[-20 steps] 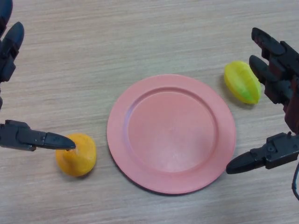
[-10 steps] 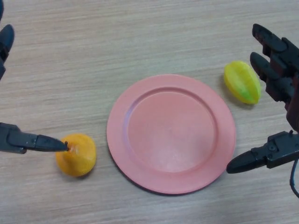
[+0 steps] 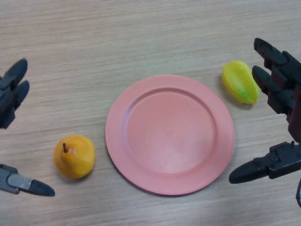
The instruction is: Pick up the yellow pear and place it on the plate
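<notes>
Head view: your yellow pear sits on the table, just left of the pink plate, untouched.
You'll see the left hand at the left edge, fingers spread wide around nothing, thumb tip near the pear but apart. Your right hand hovers at the right edge, fingers likewise wide, beside a yellow-green starfruit.
</notes>
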You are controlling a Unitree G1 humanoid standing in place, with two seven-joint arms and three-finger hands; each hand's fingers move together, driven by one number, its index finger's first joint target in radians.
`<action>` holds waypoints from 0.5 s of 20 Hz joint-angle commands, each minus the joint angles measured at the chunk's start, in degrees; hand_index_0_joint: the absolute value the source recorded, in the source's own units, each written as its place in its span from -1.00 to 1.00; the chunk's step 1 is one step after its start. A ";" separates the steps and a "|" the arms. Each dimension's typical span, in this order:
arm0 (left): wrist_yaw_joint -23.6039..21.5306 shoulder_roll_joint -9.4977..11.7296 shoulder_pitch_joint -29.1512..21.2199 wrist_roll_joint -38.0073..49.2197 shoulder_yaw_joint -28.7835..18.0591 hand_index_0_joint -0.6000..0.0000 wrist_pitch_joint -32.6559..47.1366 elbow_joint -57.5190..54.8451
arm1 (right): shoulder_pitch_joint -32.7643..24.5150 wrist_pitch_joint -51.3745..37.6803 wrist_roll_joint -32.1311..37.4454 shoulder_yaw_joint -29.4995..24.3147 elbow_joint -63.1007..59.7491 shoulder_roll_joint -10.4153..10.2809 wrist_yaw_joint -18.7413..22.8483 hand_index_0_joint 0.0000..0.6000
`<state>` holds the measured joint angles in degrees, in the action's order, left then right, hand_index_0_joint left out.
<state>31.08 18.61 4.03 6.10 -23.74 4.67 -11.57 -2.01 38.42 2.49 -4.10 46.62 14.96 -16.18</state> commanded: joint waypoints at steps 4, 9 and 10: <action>-5.77 2.38 -1.15 1.62 -2.07 1.00 13.08 5.05 | 0.65 -11.29 -1.34 -2.61 4.03 0.82 -0.95 -1.00; -9.57 1.91 -1.64 0.81 2.13 1.00 18.70 13.52 | 1.00 -11.97 -2.65 -4.25 4.44 0.71 -2.23 -1.00; -9.59 1.99 -1.73 0.95 2.58 1.00 19.53 14.99 | 0.78 -11.80 -2.97 -4.10 4.46 0.80 -2.12 -1.00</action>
<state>23.78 17.88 3.51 5.67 -16.78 15.47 7.25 0.14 34.14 -0.47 -4.57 47.12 14.84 -18.83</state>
